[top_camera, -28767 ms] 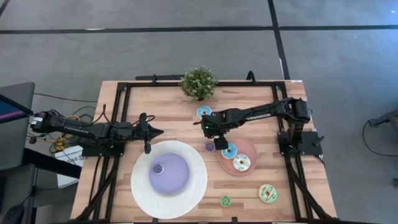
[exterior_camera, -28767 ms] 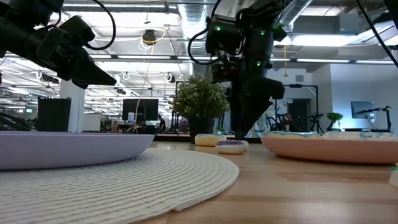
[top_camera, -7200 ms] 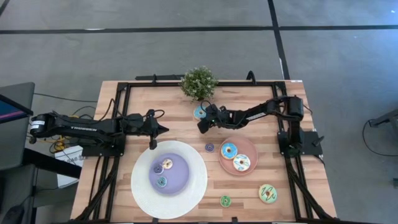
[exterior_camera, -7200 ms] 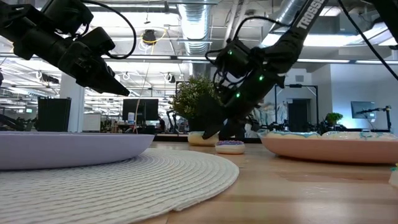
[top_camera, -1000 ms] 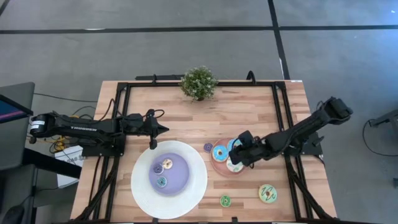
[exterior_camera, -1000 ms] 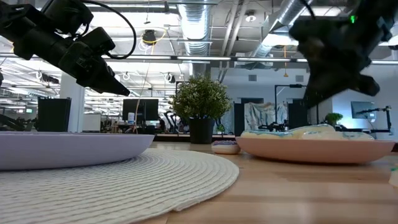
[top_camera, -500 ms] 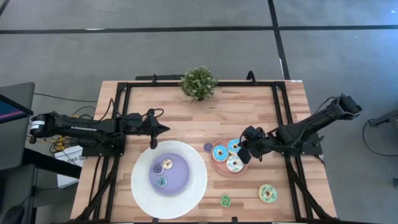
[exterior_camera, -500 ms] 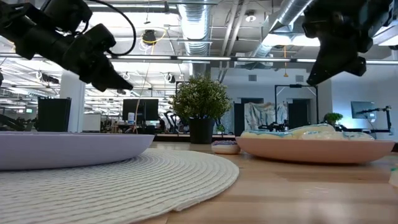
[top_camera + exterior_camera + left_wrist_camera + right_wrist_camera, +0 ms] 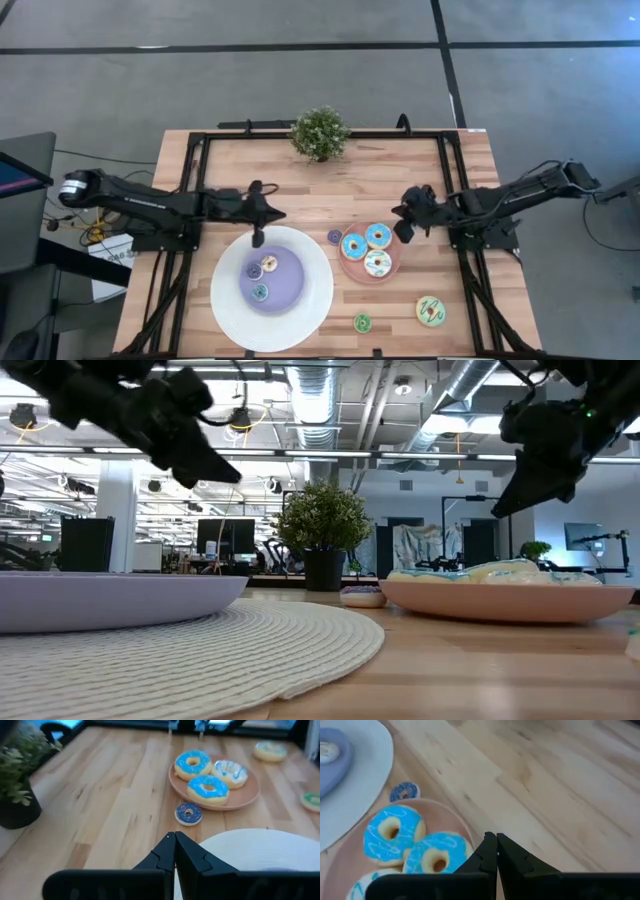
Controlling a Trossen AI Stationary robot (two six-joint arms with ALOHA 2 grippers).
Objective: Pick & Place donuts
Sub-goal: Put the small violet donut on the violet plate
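Three bigger donuts lie on the pink plate (image 9: 345, 268): two blue-iced (image 9: 352, 246) (image 9: 378, 236) and one white-iced (image 9: 377, 263). A tiny purple donut (image 9: 335, 237) lies on the wood beside that plate. Three tiny donuts (image 9: 260, 275) lie in the purple centre of the large white plate (image 9: 305, 300). Near the front edge lie a tiny green donut (image 9: 362, 322) and a bigger green-and-orange one (image 9: 431, 310). My left gripper (image 9: 257, 240) hangs shut over the white plate's far rim. My right gripper (image 9: 404, 232) hangs shut in the air just right of the pink plate.
A potted plant (image 9: 320, 133) stands at the table's far edge, in the middle. A black frame (image 9: 200, 180) runs along the table's sides. Bare wood lies between the plant and the plates.
My right gripper has drawn back from over the pink plate toward the table's right edge and has shut. My left gripper has moved a little toward the table's right, along the white plate's far rim, and has risen. The donuts have kept still.
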